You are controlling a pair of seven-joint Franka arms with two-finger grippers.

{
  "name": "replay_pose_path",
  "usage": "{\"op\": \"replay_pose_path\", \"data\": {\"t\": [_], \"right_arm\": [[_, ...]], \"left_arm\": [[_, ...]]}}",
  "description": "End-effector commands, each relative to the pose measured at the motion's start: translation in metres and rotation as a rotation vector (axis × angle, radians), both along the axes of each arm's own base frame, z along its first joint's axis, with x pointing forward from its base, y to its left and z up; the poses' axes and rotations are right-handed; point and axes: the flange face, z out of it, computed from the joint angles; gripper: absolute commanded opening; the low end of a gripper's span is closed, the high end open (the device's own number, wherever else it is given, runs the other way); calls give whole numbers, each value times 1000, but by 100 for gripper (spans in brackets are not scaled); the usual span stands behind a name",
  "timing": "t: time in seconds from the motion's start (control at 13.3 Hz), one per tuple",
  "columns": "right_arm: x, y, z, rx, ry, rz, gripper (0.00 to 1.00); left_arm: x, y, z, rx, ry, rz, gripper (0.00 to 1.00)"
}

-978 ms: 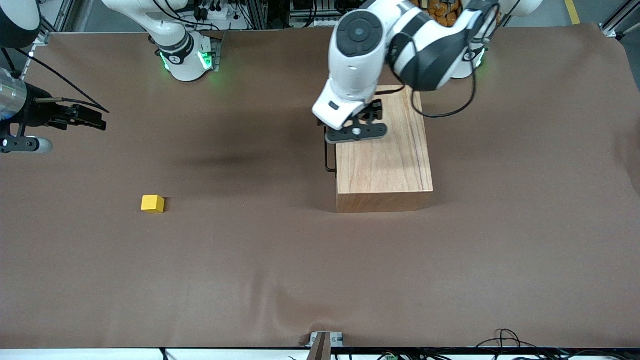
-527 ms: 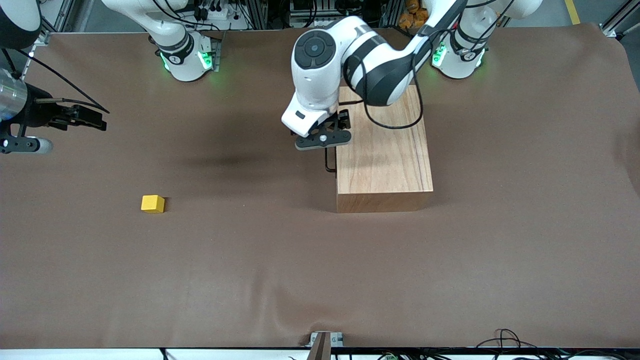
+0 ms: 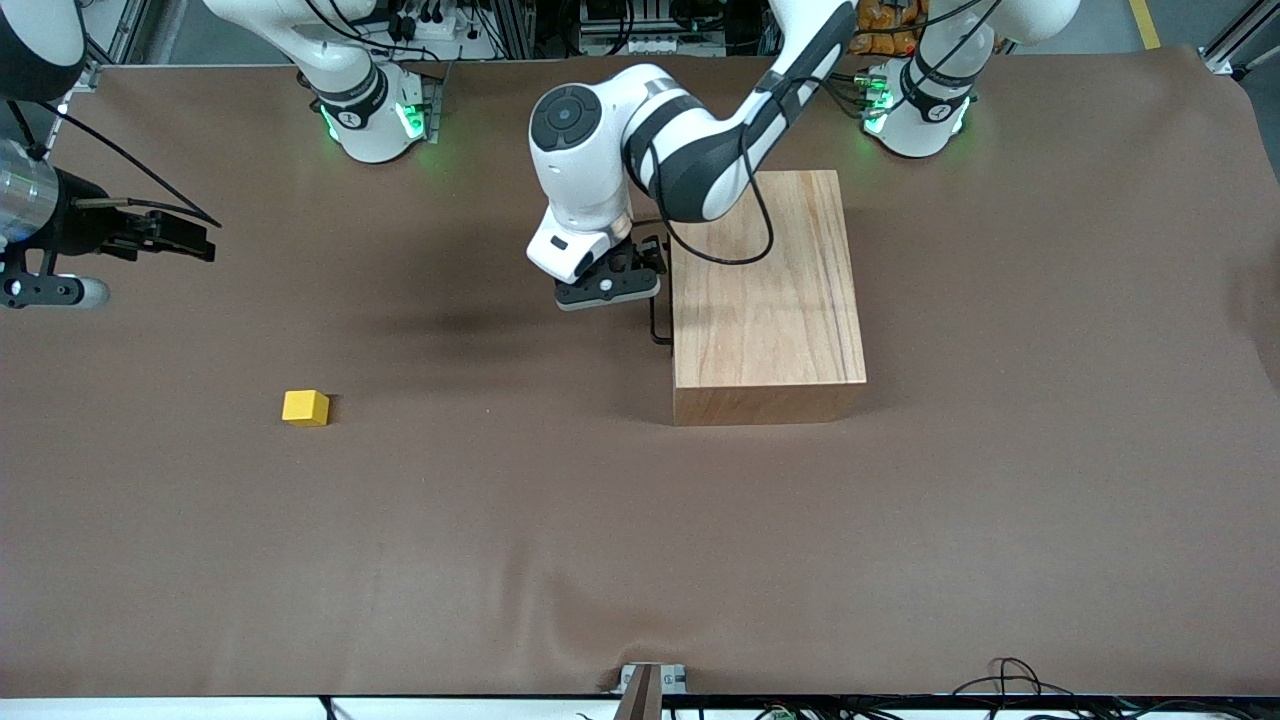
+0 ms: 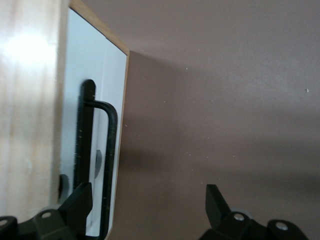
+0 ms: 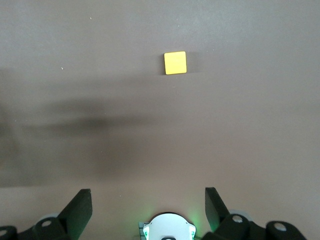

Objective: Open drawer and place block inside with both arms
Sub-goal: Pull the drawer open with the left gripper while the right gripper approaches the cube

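1. Front view, scanned from the right arm's end of the table: the right arm's black two-finger gripper (image 3: pixel 185 238) waited high over bare brown cloth, and its wrist view showed the fingers (image 5: pixel 80 207) spread wide with nothing between them.
2. Next came the small bright yellow cube (image 3: pixel 305 407), resting on the brown table covering (image 3: pixel 500 520) well apart from the box and nearer to the front camera than that gripper.
3. The left arm's black two-finger gripper (image 3: pixel 608 290) hung just beside the thin black loop handle (image 3: pixel 657 320) on the white drawer front (image 4: pixel 95 115) of the light-wood rectangular box (image 3: pixel 765 290).
4. Its fingers (image 4: pixel 77 207) were spread, one apparently at the handle's bar, though contact was unclear.
5. The handle's long axis ran along the shut drawer front, so the left gripper was the one placed to close on it.
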Motion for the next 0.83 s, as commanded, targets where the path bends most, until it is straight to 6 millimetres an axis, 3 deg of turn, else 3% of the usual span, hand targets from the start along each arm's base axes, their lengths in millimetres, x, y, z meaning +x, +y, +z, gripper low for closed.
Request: {"op": "replay_pose_path", "data": {"t": [0.0,0.68,0.75], "right_arm": [[-1,-1,1,-16,-6,-6,100],[4,2,-2,-14,-22,7,100],[5,-5,-2,-19,-20,-11,100]], "left_arm": [[-2,-7,-12,40,-26,-56,100],[-10,-3,-41,135,19,-130,100],[-10,-3,-42,133,23,-136,100]]}}
